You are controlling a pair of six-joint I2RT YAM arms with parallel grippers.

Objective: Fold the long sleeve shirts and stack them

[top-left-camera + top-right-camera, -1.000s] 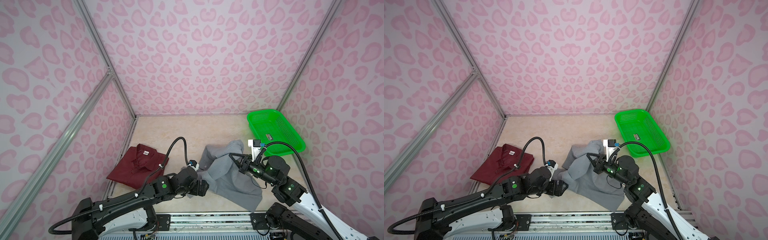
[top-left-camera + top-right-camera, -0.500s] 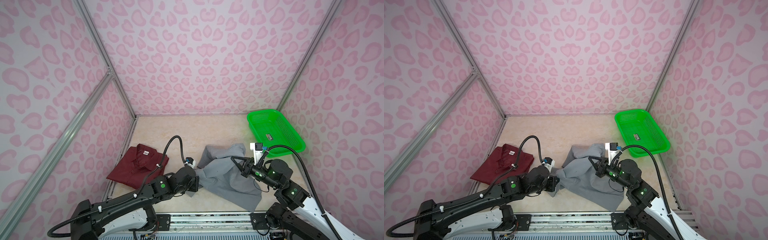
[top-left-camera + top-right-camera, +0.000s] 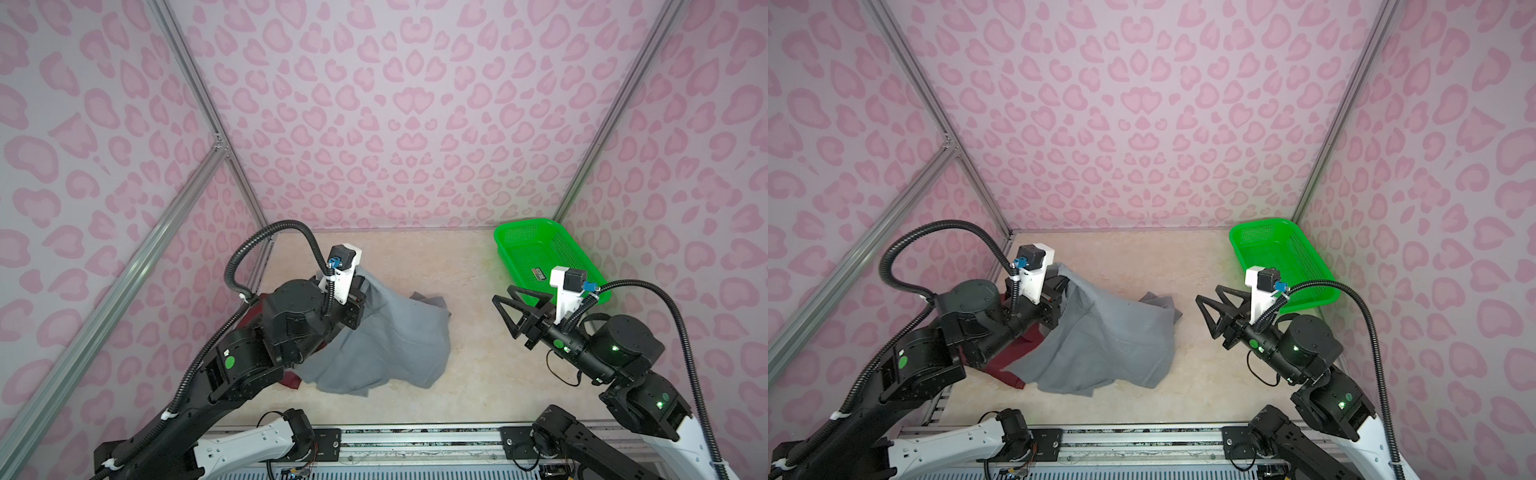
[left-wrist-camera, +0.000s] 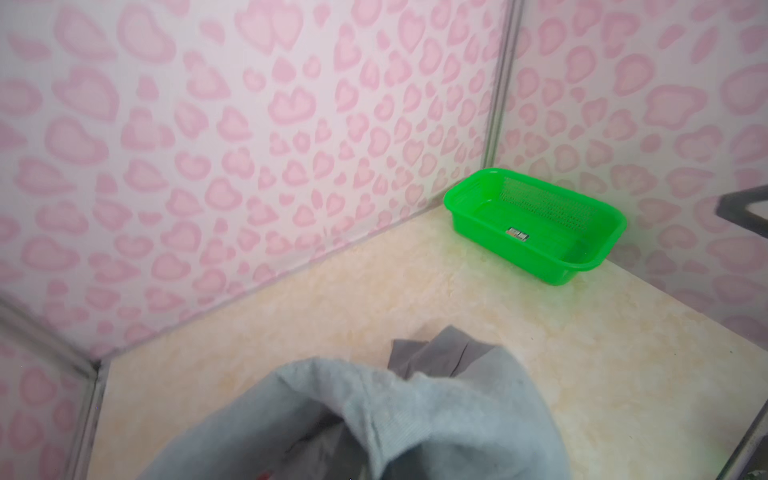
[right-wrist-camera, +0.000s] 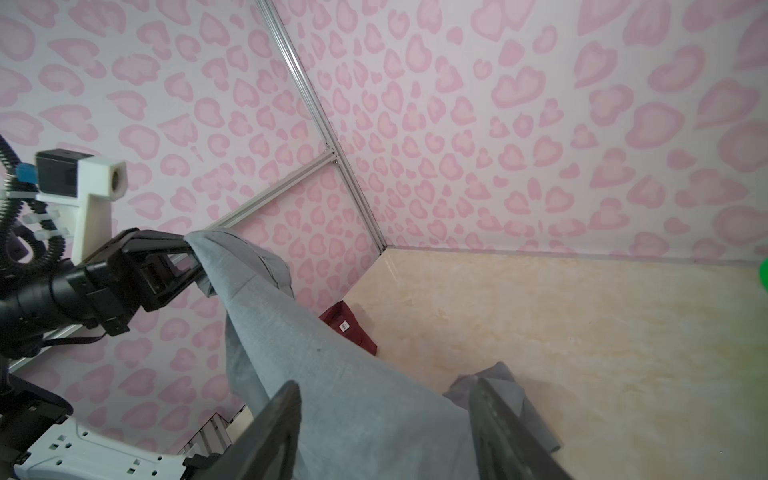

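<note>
The grey long sleeve shirt (image 3: 386,345) (image 3: 1108,336) hangs as a tent from my left gripper (image 3: 1061,282), which is shut on its upper edge, raised above the table at the left. In the right wrist view the left gripper (image 5: 187,253) pinches the cloth (image 5: 332,374). The grey cloth (image 4: 436,415) fills the near part of the left wrist view and hides the jaws. The maroon long sleeve shirt (image 3: 291,380) (image 3: 1013,361) (image 5: 349,328) lies mostly hidden under it. My right gripper (image 3: 505,318) (image 3: 1206,318) (image 5: 384,386) is open and empty, right of the grey shirt.
A bright green perforated basket (image 3: 536,249) (image 3: 1279,249) (image 4: 536,224) stands in the back right corner, just behind the right wrist. Pink patterned walls with metal posts close in three sides. A metal rail (image 3: 415,436) runs along the table's front edge.
My left gripper closed on the grey shirt and carried it up and to the left, over the maroon shirt. My right gripper let go of the grey shirt and drew back to the right.
</note>
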